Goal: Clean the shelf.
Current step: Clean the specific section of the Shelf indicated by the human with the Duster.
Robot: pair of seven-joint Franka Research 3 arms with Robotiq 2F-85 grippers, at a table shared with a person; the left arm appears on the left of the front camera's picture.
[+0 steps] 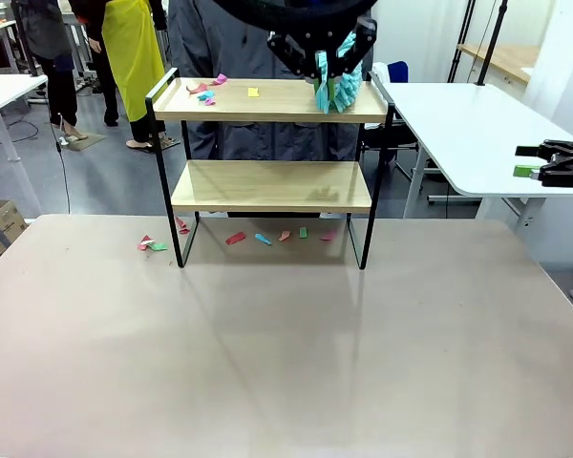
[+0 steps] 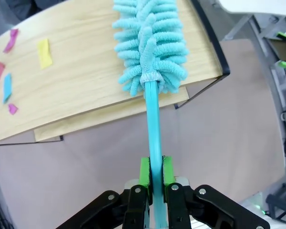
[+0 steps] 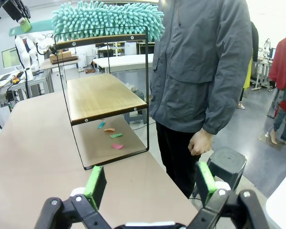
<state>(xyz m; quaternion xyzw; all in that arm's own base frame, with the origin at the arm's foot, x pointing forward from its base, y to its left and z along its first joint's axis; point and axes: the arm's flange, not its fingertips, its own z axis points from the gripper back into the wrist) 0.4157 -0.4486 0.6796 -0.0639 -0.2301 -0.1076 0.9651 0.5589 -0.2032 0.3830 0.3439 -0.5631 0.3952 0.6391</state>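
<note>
The shelf (image 1: 267,186) stands mid-table with two wooden boards in a black frame. My left gripper (image 1: 329,55) hovers over the right end of the top board, shut on the teal handle of a fluffy duster (image 1: 336,89) whose head rests on that board. In the left wrist view the green pads (image 2: 144,171) clamp the handle and the duster head (image 2: 150,43) lies on the top board (image 2: 81,81). Several paper scraps (image 1: 208,92) lie at the board's left end, among them a yellow one (image 2: 44,52). My right gripper (image 3: 150,181) is open and empty, off to the right (image 1: 554,162).
Several more scraps (image 1: 267,237) lie on the table under the shelf and beside its left leg (image 1: 151,245). A person in a grey jacket (image 3: 200,71) stands close behind the shelf. A second white table (image 1: 477,134) is at the right.
</note>
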